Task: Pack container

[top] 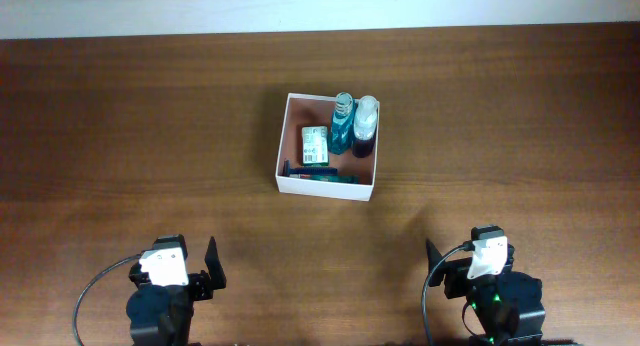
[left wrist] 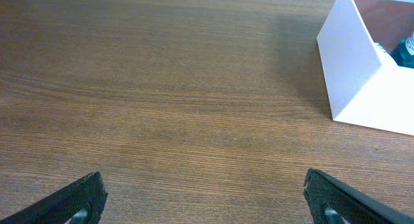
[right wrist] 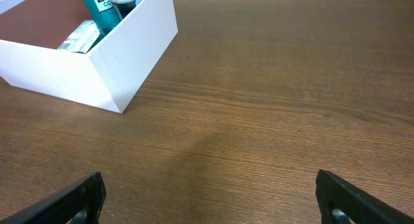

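The container (top: pixel 283 144) is a square white box with a pinkish-brown inside, at the table's middle. It holds a teal bottle (top: pixel 343 126), a dark bottle with a white cap (top: pixel 365 128), a small green-white carton (top: pixel 316 145) and a dark flat item (top: pixel 312 172) along its near wall. It also shows in the left wrist view (left wrist: pixel 352 62) and the right wrist view (right wrist: pixel 123 52). My left gripper (left wrist: pixel 204 198) is open and empty over bare table at the near left. My right gripper (right wrist: pixel 208 198) is open and empty at the near right.
The wooden table (top: pixel 120 116) runs to a pale wall strip (top: pixel 300 6) at the far edge. Both arm bases (top: pixel 165 291) (top: pixel 490 286) sit at the near edge with cables beside them.
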